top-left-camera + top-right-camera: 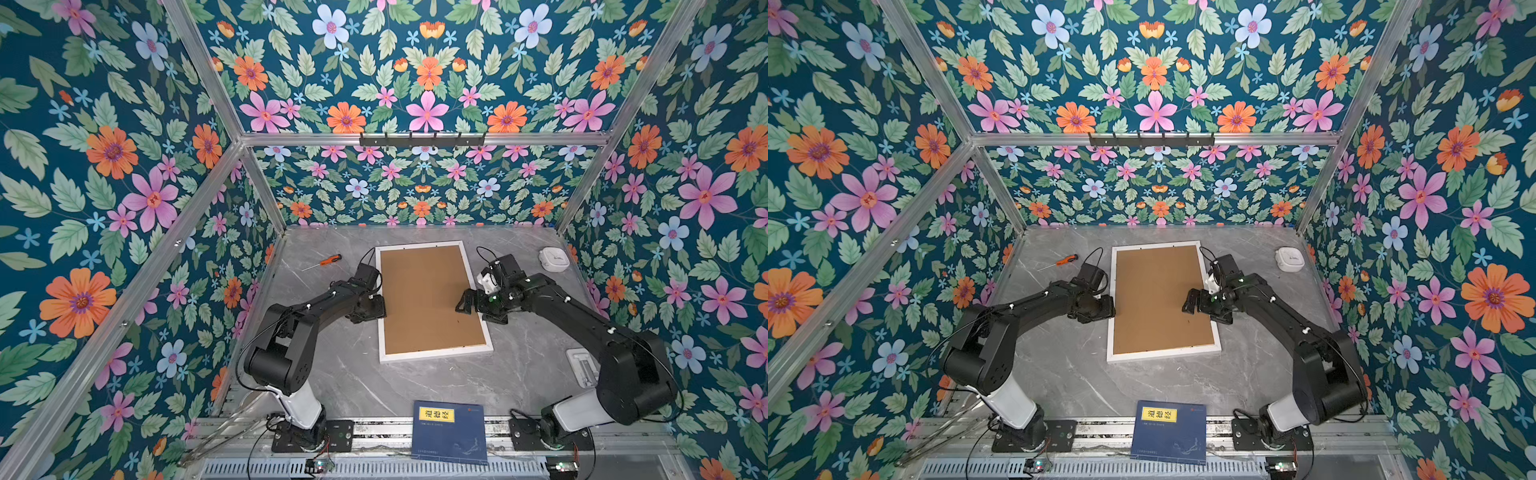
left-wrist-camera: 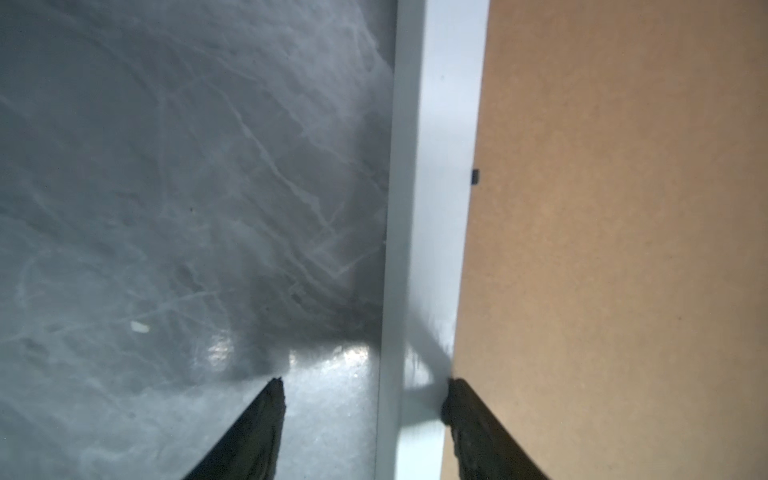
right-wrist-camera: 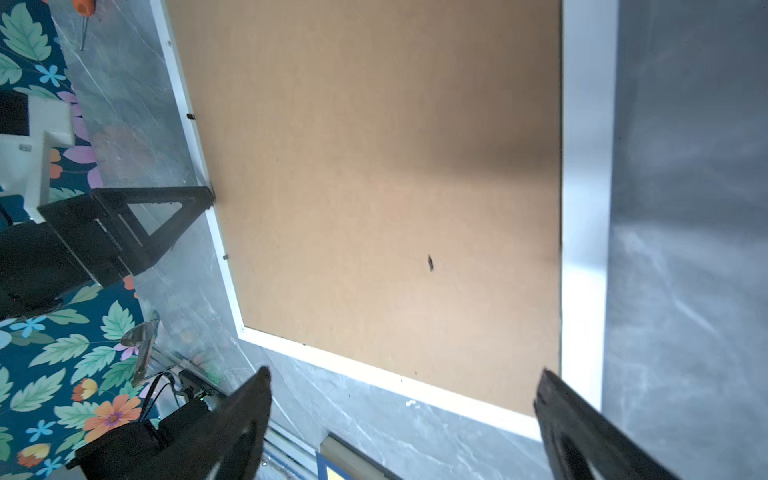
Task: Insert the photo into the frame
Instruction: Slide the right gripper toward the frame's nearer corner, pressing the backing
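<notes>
Heads up: your frame (image 1: 436,354) is lying back-side up in the middle of the table (image 1: 415,388), brown backing board (image 1: 428,299) sitting inside it. Your left tool (image 2: 365,388) is open, straddling the left rail, one finger (image 2: 463,401) touching the board's edge, the other off on the table side. Right tool (image 3: 404,376) is spread wide open over the right rail.

My table (image 1: 415,386) is grey stone with thin white lines. A big white frame (image 1: 436,354) lies flat in the middle of it, filled by a brown board (image 1: 428,295). An orange screwdriver (image 1: 328,261) lies near the frame's far left corner. A small white box (image 1: 554,259) sits far back on the right. A blue book (image 1: 451,436) lies at the near edge. A white tray (image 1: 582,365) on the right is partly hidden.
</notes>
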You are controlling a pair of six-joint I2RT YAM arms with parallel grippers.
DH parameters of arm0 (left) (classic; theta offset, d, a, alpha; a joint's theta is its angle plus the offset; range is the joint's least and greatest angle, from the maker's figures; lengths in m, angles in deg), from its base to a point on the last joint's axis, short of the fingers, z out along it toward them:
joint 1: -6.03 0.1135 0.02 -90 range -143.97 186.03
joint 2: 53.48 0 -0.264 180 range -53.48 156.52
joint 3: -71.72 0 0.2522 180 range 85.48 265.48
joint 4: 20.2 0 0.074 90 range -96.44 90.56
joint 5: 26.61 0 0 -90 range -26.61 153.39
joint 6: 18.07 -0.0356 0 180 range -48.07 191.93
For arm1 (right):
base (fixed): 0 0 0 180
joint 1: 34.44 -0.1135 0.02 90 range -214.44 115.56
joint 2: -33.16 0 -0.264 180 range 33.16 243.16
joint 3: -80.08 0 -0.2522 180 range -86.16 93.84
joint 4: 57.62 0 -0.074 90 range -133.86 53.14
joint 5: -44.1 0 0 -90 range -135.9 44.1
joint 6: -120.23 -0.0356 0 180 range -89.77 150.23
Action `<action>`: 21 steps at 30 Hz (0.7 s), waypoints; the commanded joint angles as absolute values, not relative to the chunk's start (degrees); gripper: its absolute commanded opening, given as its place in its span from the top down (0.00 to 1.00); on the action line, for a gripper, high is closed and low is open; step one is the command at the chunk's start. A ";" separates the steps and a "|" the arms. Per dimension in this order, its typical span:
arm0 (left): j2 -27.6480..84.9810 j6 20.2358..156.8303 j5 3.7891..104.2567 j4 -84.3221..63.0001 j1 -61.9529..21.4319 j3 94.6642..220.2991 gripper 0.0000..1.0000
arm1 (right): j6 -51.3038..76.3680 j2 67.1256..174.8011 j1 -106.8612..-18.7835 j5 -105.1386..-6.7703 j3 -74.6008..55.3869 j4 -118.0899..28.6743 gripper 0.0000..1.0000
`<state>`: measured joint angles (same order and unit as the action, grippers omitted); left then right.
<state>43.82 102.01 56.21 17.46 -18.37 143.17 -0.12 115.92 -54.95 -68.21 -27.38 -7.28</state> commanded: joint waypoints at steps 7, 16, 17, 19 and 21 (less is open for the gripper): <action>44.50 102.91 56.45 17.03 -18.67 142.77 0.41 | -13.60 104.26 -54.98 -70.43 -40.02 -9.21 0.02; 44.08 104.33 56.48 16.68 -19.63 141.66 0.54 | -23.39 98.53 -55.36 -72.36 -47.92 -16.21 0.01; 44.00 104.51 56.37 16.59 -19.72 141.49 0.55 | -23.85 98.64 -55.51 -72.33 -48.01 -16.71 0.01; 43.91 104.79 56.22 16.50 -19.89 141.29 0.58 | -24.66 98.99 -55.61 -71.86 -48.40 -17.96 0.01; 43.73 105.05 56.19 16.50 -20.05 141.14 0.59 | -26.08 99.47 -55.70 -71.83 -48.84 -19.79 0.01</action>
<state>43.62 104.61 55.67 14.44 -19.84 141.66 -22.72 99.14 -55.50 -71.84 -48.49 -15.96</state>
